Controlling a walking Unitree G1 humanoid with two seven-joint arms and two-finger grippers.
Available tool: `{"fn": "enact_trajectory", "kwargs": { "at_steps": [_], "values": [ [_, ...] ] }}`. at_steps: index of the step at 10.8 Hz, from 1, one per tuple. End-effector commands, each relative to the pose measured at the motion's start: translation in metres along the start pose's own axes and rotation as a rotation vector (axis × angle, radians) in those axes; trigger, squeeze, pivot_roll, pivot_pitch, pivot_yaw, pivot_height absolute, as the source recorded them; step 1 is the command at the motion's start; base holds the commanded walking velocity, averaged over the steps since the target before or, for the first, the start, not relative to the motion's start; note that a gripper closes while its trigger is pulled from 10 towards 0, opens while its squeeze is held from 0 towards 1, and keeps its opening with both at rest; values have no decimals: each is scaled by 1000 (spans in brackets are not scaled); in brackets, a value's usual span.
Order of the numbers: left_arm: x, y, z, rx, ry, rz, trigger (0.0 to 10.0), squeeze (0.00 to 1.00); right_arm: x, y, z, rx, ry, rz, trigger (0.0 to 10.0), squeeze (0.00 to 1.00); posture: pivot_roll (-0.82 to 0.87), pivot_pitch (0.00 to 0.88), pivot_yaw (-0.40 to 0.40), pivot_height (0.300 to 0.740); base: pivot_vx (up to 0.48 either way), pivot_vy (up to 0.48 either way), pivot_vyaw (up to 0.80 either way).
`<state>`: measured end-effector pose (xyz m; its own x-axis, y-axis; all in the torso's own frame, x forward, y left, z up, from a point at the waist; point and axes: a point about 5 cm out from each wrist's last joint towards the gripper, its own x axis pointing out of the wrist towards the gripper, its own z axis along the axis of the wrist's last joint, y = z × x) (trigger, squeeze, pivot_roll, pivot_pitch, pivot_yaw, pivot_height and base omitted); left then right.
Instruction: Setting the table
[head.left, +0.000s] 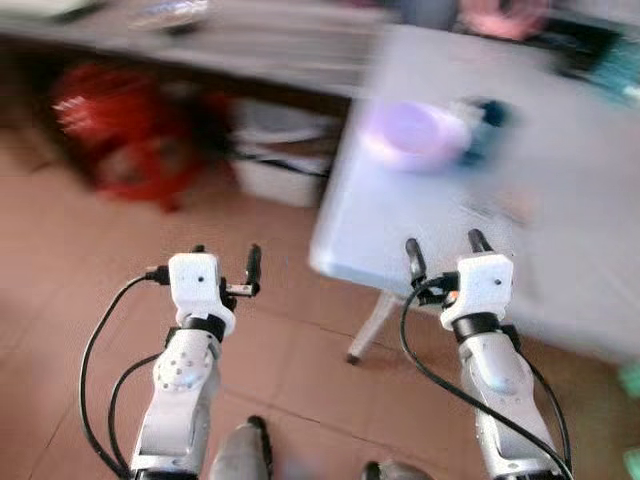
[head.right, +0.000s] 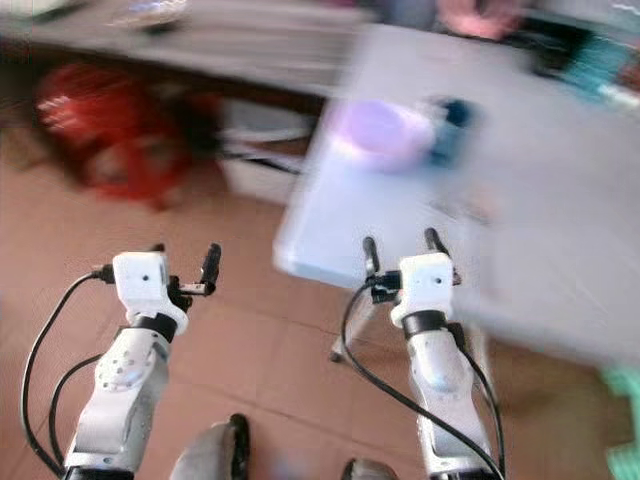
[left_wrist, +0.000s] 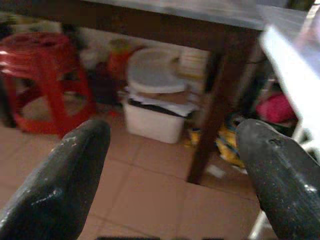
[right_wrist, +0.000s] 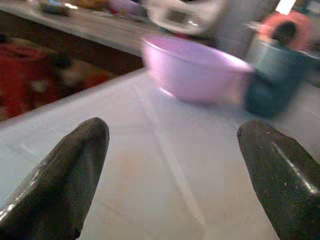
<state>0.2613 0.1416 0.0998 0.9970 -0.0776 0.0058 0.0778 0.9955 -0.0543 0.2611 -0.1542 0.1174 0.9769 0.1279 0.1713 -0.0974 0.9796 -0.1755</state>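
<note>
Left hand (head.left: 226, 268): we held it over the tiled floor (head.left: 60, 280), off the near corner of the surface, fingers apart and gripping nothing.
Right hand (head.left: 447, 250): we held it at the near edge of the white surface (head.left: 560, 230), fingers apart and empty, pointing toward the bowl.
Pink bowl (right_wrist: 192, 72): it stood upright on the surface, well ahead of our right hand, near the left edge.
Teal cup (right_wrist: 272, 80): a dark teal vessel, probably a cup, stood just beside the bowl on its right; blur kept us from telling whether the two touched.
Surroundings: a red plastic stool (left_wrist: 42, 75) and a white lidded bin (left_wrist: 155, 107) sat under a long wooden counter (head.left: 250, 45) at the back.
Picture quality: the head views were smeared, so we judged that the camera was moving.
Progress: a bowl and a cup already stood on the surface. We made out no other tableware near them, and both hands were free. Whether these two were a finished setting or part of a fuller one, we could not tell.
</note>
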Motion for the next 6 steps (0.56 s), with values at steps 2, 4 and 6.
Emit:
{"fn": "enact_trajectory", "kwargs": {
  "at_steps": [2, 4, 6],
  "values": [
    [2, -10, 9, -22, -27, -29, 10000, 0, -1, -4, 12, -52, -54, 10, 10000, 0, -68, 168, -21, 740, 251, 0, 0],
    [3, -12, 10, -26, -30, -41, 10000, 0, 2, -5, 13, -81, -46, 2, 10000, 0, -69, 161, -25, 740, 259, 0, 0],
    [3, -12, 9, -24, -28, -42, 10000, 0, 4, -12, 14, -205, -52, -42, 10000, 0, -69, 160, -25, 740, 255, 0, 0]
  ]
}}
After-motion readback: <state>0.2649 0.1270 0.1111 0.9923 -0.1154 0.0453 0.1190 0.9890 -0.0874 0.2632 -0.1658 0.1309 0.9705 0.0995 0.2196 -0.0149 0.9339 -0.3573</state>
